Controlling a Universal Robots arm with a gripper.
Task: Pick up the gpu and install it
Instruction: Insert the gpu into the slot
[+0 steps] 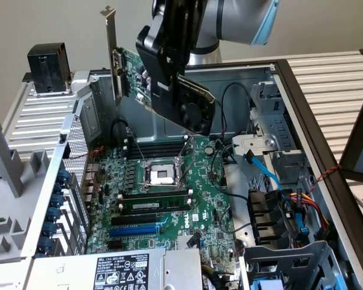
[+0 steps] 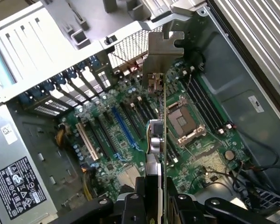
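I had the gripper (image 1: pixel 167 81) clenched on the gpu (image 1: pixel 192 107), holding it in the air above the open case (image 1: pixel 248 78) and clear of the motherboard (image 1: pixel 187 199) below. In the exterior view the card hung tilted: its silver bracket (image 1: pixel 111 48) stood up toward that view's left, and its black fan shroud sloped down toward the right, over the area just behind the CPU socket (image 1: pixel 159 175). A memory stick (image 1: pixel 154 205) sat in its slot nearer the camera, with the blue slot (image 1: pixel 136 229) nearer still and the power supply (image 1: pixel 121 272) at the case's near edge. From the wrist view I saw the gpu (image 2: pixel 157 140) edge-on, running straight out from the gripper (image 2: pixel 158 200) to the bracket (image 2: pixel 164 51) at its far end. The motherboard (image 2: pixel 130 154) lay well beneath it, and the blue slot (image 2: pixel 120 126) and its neighbours ran at an angle to the card's edge — none of them touching it. The socket (image 2: pixel 181 122) showed just beside the card's line.
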